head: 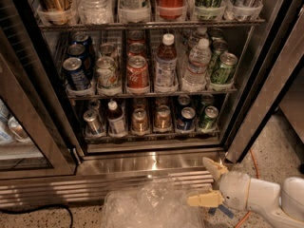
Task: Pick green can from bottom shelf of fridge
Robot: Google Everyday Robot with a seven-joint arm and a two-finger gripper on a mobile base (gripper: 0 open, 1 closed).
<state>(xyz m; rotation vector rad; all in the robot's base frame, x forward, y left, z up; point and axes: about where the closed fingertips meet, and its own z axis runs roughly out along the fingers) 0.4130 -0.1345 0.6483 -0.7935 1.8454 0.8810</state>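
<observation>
The end effector (209, 184) sits low at five o'clock in the view, just outside the fridge (152, 163), in front of its steel sill. Its two pale fingers (204, 200) are spread wide apart, released, gripping nothing and touching nothing. The lower finger hangs over the crumpled clear plastic (152, 203) on the floor. Up at its twelve o'clock, the green can (208, 118) stands upright in the rightmost lane of the bottom shelf (152, 136), front of the row, just beside a dark blue can (185, 119) at its nine o'clock. Can and end effector are well apart.
</observation>
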